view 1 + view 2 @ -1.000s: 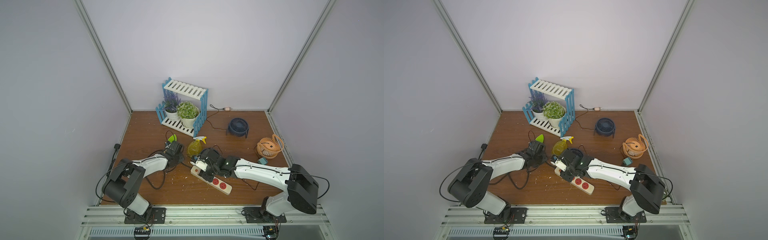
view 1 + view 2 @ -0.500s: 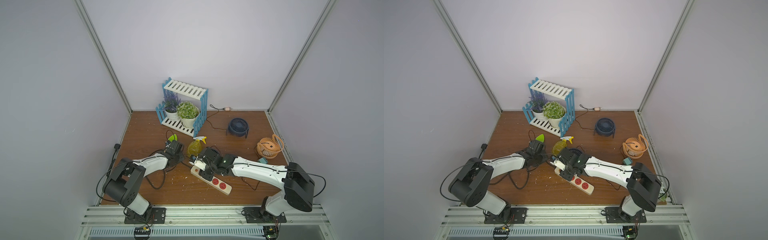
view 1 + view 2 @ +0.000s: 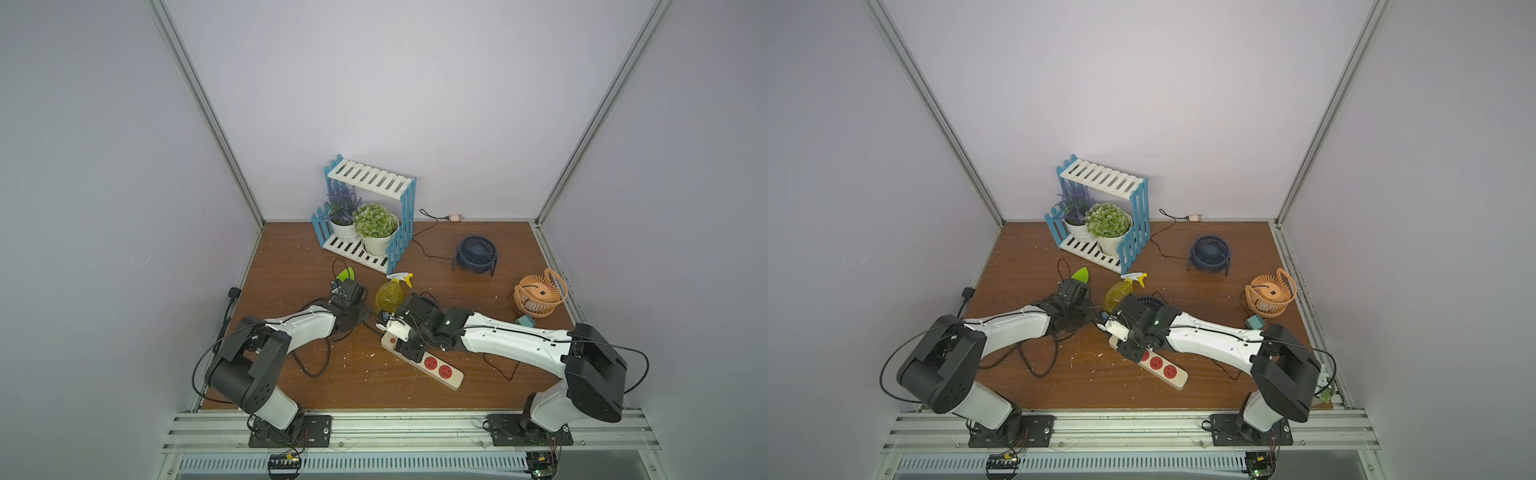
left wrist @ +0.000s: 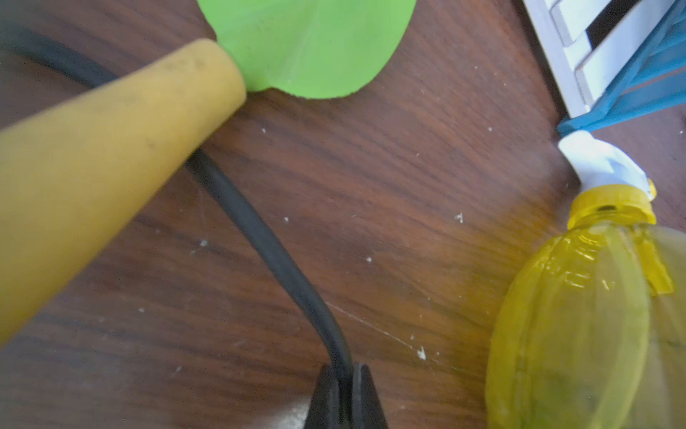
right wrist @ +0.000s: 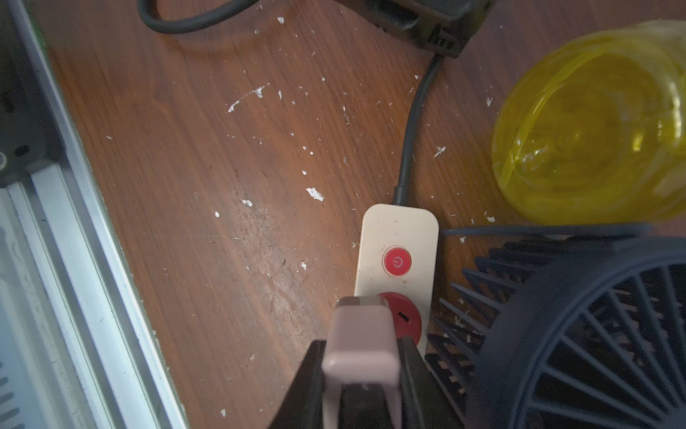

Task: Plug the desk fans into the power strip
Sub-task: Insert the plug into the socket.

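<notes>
Where the right gripper (image 5: 362,356) clamps its jaws on one pale pink plug (image 5: 358,327), that plug sits over the first red socket (image 5: 408,315) of the power strip (image 5: 399,226). It is just short of the strip's single red button (image 5: 397,262), and whether its prongs are seated cannot be told. The strip lies flat on the wooden table (image 5: 222,167), slanting toward the front rail in both top views. In a top view two more red sockets (image 3: 430,363) show clear of the arm. One black cord (image 5: 412,130) leaves the button end of the strip and runs to the left gripper (image 4: 343,371), whose jaws are pinched tight on it. Just beside the strip lies one dark navy fan (image 5: 594,334), and beyond it one yellow spray bottle (image 5: 594,130) lies on its side between the two grippers. Near the left gripper rests one small trowel (image 4: 308,44) with a green blade and a yellow handle. Farther back a second navy fan (image 3: 476,254) stands upright, and one orange fan (image 3: 538,293) sits well apart toward the right edge, which makes three fans in all. One small teal block (image 3: 525,321) lies near the orange one. At the rear wall one blue-and-white shelf (image 3: 370,183) holds two potted plants, one purple (image 3: 343,203) and one green (image 3: 376,220).
</notes>
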